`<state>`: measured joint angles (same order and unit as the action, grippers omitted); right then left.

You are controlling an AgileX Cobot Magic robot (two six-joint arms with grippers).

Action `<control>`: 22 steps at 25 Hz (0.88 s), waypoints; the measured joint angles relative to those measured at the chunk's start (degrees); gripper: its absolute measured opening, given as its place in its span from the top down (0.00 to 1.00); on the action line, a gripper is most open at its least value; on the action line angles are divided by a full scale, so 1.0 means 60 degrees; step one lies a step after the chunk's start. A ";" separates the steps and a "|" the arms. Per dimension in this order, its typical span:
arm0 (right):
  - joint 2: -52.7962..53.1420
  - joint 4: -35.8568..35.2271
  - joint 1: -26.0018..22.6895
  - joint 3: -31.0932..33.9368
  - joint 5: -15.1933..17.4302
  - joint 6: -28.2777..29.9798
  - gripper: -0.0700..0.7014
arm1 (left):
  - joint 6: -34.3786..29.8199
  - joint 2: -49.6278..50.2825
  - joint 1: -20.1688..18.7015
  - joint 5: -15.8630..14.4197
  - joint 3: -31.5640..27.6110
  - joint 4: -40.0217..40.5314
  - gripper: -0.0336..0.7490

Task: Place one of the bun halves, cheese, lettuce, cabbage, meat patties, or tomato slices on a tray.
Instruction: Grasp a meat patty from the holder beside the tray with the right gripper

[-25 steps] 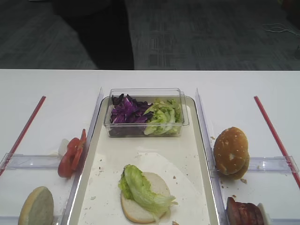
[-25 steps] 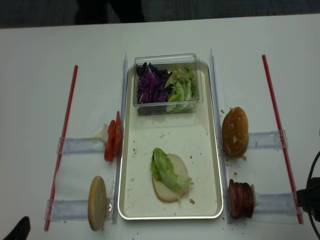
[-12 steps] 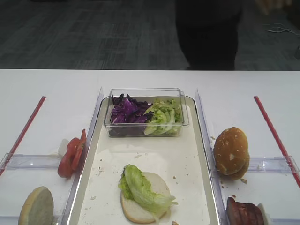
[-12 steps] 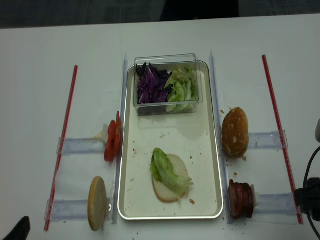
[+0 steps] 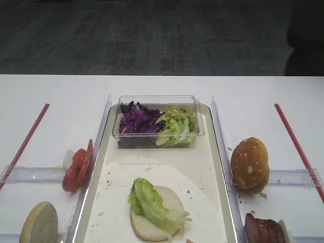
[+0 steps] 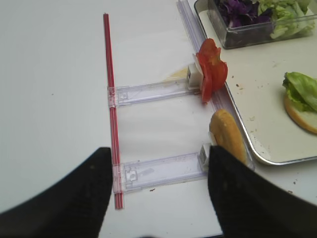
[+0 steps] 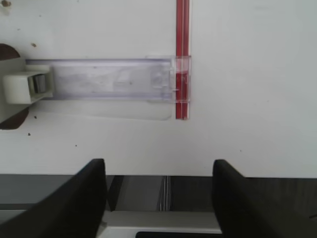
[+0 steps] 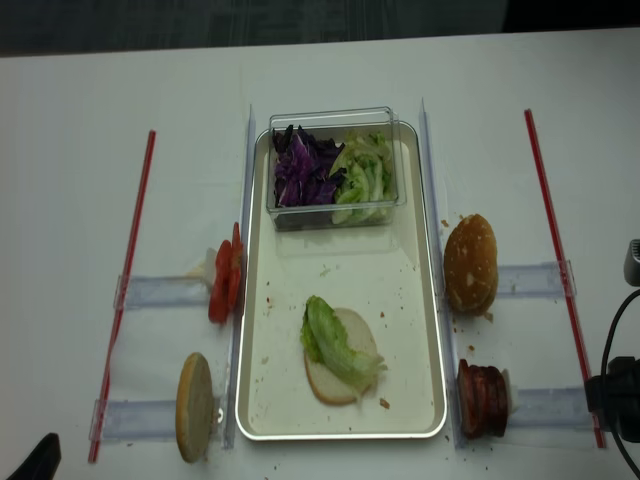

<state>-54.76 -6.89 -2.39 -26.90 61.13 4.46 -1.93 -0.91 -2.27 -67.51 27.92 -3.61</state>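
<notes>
Scene unchanged over the last second: bun base (image 8: 335,366) with lettuce (image 8: 335,343) sits on tray (image 8: 342,433). Right tool (image 7: 158,191) shifted slightly at the table (image 8: 70,200) edge beside the patties (image 8: 482,399). Both tools, left tool (image 6: 158,196) included, partly open, empty. Next layer pending.

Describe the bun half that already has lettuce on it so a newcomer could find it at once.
Start at the long cream tray in the middle of the white table. At its far end stands a clear box of greens; at the near end lies a pale, flat bun base. Unlike the bare buns standing on edge beside the tray, it carries a lettuce leaf.
</notes>
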 joint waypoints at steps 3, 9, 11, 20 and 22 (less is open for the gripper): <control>-0.0146 0.0000 0.0000 0.0000 0.0000 0.0000 0.30 | 0.0026 0.0000 0.0000 0.0000 0.0000 0.0000 0.41; -0.0141 0.0000 0.0000 0.0000 -0.0016 0.0000 0.30 | 0.0097 0.0000 0.0000 0.0000 0.0000 0.0000 0.41; -0.0141 -0.0080 0.0000 0.0000 -0.0016 0.0000 0.30 | 0.0095 0.0000 0.0000 0.0000 0.0000 0.0000 0.41; -0.0141 -0.0244 0.0000 -0.0463 0.0205 -0.0036 0.30 | 0.0116 0.0000 0.0000 0.0000 0.0000 0.0000 0.41; -0.0149 -0.0250 0.0000 -0.0784 0.0343 -0.0079 0.30 | 0.0116 0.0000 0.0000 0.0000 0.0000 0.0000 0.41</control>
<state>-55.65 -8.38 -2.39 -31.61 63.18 3.99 -1.23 -0.91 -2.27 -67.51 27.92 -3.61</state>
